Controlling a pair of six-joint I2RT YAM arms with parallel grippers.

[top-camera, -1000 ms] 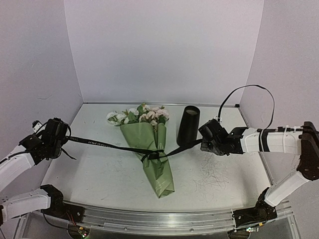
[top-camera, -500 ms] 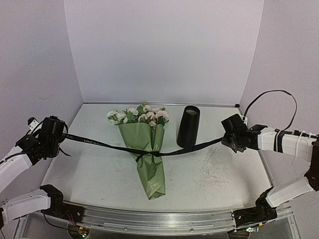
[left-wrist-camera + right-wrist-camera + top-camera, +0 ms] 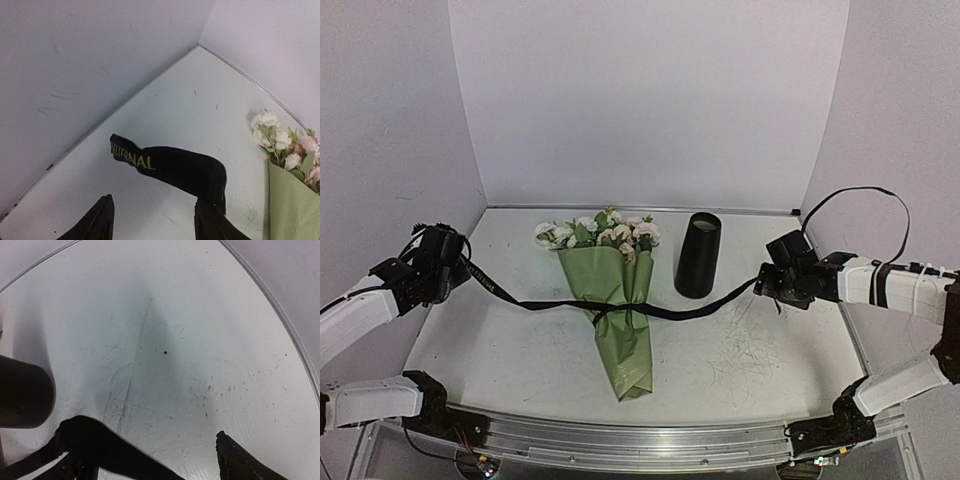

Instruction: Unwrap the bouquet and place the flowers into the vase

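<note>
Loosening the black ribbon (image 3: 680,312) around the bouquet (image 3: 620,300), lying mid-table in green paper; holding left gripper (image 3: 155,215) and right gripper (image 3: 147,452) with jaws apart, ribbon draping loose off each. Leaving undone — peeling paper, lifting the flowers (image 3: 605,232), standing them in the upright vase (image 3: 698,255) just beside

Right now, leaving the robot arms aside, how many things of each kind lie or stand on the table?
Bouquet: 1
Vase: 1
Black ribbon: 1
Total: 3
</note>
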